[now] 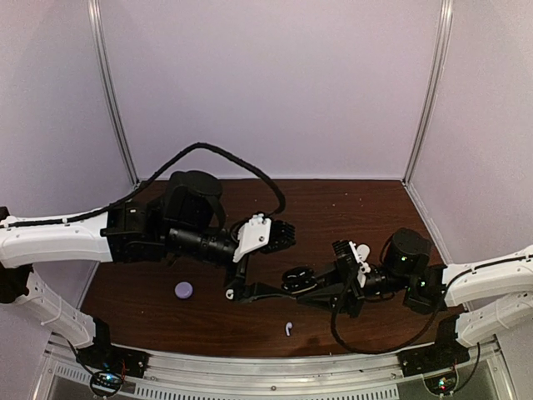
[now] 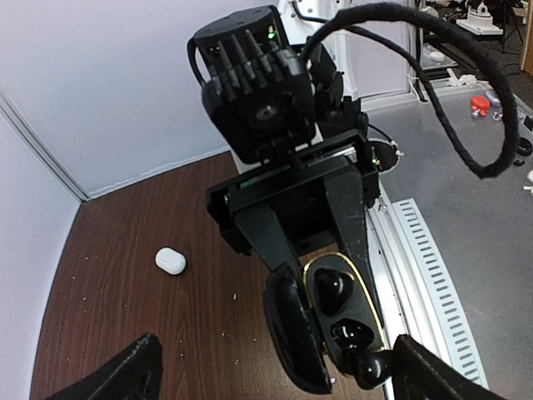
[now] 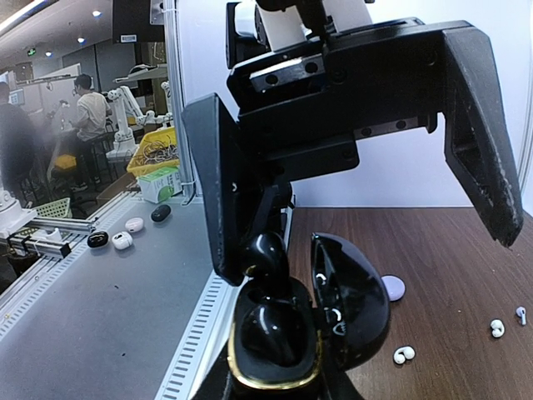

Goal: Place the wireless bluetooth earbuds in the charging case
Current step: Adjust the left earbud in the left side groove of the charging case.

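Right claw (image 2: 326, 268) clenched on black case (image 2: 291, 342), left claw (image 3: 366, 250) released (wide), brown tabletop (image 1: 350, 200), pale walls (image 1: 266, 83)

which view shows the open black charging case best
Left wrist: it looks straight into the black charging case, showing the gold rim, the open lid and the black buds inside. Right wrist shows it close up but side-on, partly cut off. Top external shows only a small dark shape.

White arm links (image 1: 50, 237), black wrists (image 1: 193, 200), black left tool (image 1: 258, 290), braided cable (image 1: 225, 153)
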You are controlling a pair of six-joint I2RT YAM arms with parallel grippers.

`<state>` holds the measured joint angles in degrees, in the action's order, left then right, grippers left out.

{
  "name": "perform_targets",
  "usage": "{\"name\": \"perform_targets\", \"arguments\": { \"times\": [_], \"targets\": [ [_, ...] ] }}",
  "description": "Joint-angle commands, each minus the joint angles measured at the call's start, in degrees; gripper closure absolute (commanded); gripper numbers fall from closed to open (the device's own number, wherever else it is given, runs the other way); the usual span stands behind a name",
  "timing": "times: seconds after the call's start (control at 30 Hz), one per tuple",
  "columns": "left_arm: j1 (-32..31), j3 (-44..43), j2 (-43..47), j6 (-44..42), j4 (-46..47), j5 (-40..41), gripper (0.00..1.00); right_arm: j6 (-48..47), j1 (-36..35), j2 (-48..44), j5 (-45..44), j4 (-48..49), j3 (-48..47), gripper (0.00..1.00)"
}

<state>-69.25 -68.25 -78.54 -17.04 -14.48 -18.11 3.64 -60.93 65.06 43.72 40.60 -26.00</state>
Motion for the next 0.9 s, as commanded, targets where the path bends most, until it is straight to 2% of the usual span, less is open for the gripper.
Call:
{"name": "perform_targets", "arguments": {
  "times": [0.0,0.87],
  "targets": [
    [0.1,-0.8,-1.0,0.3,4.9,0.9,0.03,0.8,-0.5,0.5,2.1,2.4,-1.4,1.00],
    [0.1,-1.3,-2.9,0.7,7.2,0.3,0.04,1.4,-1.9,1.9,2.5,4.0,-2.1,1.00]
  ]
}}
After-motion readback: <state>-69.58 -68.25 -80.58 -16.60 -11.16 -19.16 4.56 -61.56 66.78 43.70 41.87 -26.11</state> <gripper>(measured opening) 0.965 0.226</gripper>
